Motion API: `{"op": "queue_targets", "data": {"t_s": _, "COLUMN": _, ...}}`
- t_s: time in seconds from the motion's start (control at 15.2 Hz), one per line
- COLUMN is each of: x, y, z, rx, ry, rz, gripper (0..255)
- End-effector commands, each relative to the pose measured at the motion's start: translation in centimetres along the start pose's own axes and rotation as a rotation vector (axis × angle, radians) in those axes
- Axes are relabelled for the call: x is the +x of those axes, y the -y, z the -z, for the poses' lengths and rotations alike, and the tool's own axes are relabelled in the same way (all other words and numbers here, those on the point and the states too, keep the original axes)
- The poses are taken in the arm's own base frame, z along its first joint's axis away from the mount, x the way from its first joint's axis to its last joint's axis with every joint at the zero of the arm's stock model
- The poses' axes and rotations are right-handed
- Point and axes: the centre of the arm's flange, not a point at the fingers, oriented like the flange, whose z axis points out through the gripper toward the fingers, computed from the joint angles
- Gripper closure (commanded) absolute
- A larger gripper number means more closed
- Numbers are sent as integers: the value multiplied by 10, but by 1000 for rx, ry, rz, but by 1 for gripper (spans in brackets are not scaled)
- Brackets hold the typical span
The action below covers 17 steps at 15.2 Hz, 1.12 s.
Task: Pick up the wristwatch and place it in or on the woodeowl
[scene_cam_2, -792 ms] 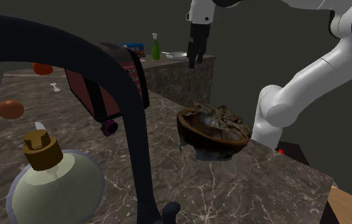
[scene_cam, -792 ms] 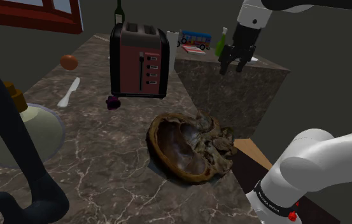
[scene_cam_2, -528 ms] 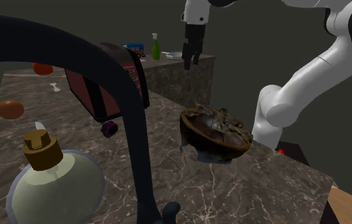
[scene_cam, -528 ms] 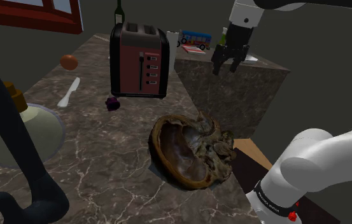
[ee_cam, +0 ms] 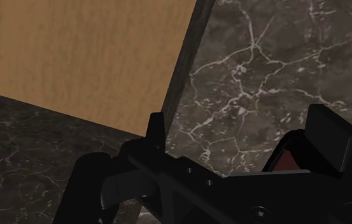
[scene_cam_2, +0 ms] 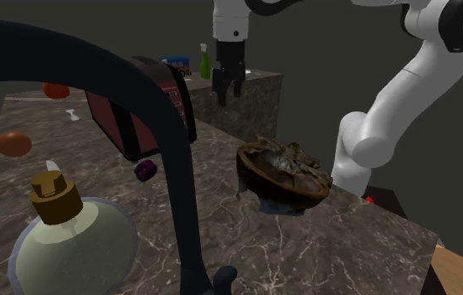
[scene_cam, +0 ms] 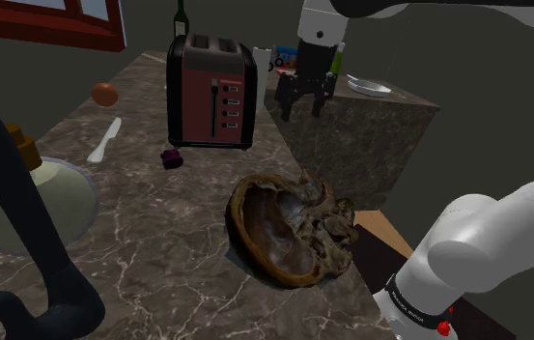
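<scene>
While the gripper (scene_cam: pixel 300 100) hangs in the upper middle of the shoulder view, just right of the toaster (scene_cam: pixel 211 92) and in front of the left end of the raised marble block (scene_cam: pixel 380 135), its two black fingers stand spread with nothing between them. In the second exterior view it sits at the top centre, pointing down before the same block.

The wristwatch (scene_cam: pixel 171 157), a small purple thing, lies on the marble counter (scene_cam: pixel 158 251) left of centre in the shoulder view, just below the toaster's lower left corner and well apart from the gripper. In the second exterior view it shows left of centre, beside a thick black curved bar (scene_cam_2: pixel 175 168) that crosses the foreground.

The wooden bowl (scene_cam: pixel 294 227), dark brown with a gnarled rim, rests tilted in the lower middle of the shoulder view, near the counter's right edge and apart from the watch.

A white knife (scene_cam: pixel 105 140) and an orange ball (scene_cam: pixel 105 94) lie at the upper left. A plate (scene_cam: pixel 371 87) sits on the block at the upper right. A round corked flask (scene_cam_2: pixel 70 239) fills the second exterior view's lower left.

The wrist view looks past the black hand at veined marble, with a wood-grain floor (ee_cam: pixel 79 57) beyond the counter's edge.
</scene>
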Motion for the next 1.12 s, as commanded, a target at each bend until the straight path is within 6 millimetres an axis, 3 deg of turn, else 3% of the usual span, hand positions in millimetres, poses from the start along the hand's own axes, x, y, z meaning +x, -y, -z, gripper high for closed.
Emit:
{"op": "queue_targets", "data": {"t_s": 0.0, "x": 6, "y": 24, "z": -3, "rx": 0, "ry": 10, "rz": -3, "gripper": 0}}
{"op": "queue_targets", "data": {"t_s": 1.06, "x": 70, "y": 227, "z": -37, "rx": -6, "ry": 88, "rz": -17, "gripper": 0}}
